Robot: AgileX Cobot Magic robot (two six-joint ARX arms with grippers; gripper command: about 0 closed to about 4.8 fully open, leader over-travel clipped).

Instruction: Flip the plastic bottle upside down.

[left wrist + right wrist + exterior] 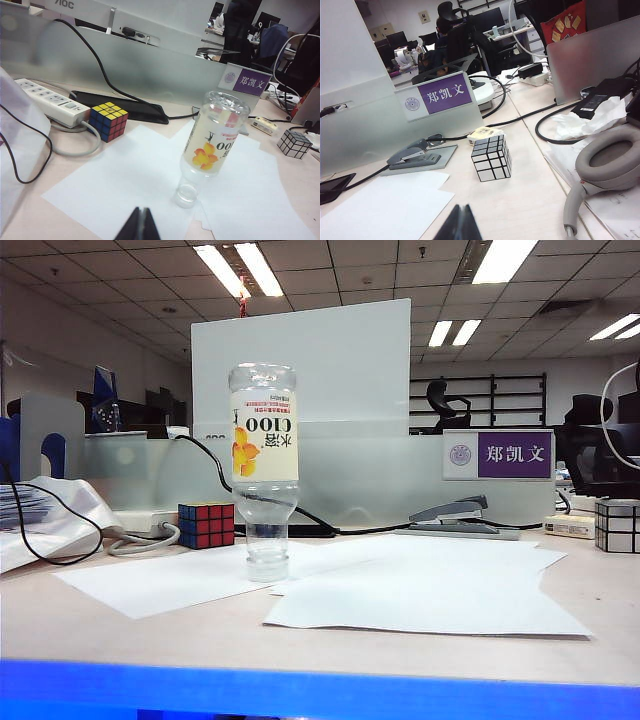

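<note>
bottle: the plastic bottle already stands cap-down on white paper, so the flip looks done | neighbours: Rubik's cube at its 9 o'clock, clear of any topple | left gripper: fingers together, empty, backed off near the bottle | right gripper: pinched together too, empty, parked near the mirror cube

The plastic bottle stands cap-down on paper, right of a cube.

Headphones and both grippers' jaws cropped.
</note>
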